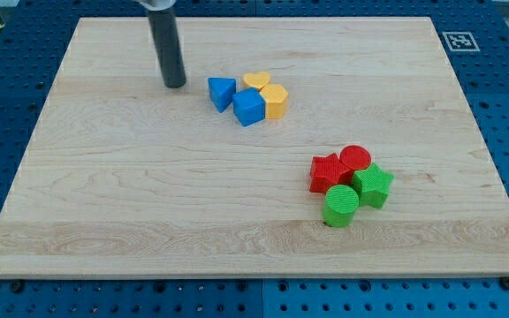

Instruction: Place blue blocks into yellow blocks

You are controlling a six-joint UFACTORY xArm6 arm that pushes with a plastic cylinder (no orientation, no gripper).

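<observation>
Smooth dark rod, no pincer fitted: my tip (175,85) rests on pale wood-grain board (104,194). Just right: ribbed blue triangle (221,92), blue cube (248,107), touching yellow heart (256,81), yellow hexagon (275,102).

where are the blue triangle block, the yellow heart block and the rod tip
blue triangle block (221,92), camera view, on its top face
yellow heart block (256,81), camera view, on its top face
my tip (175,85), camera view, at the rod's very lower end, left of the blue triangle block
</observation>
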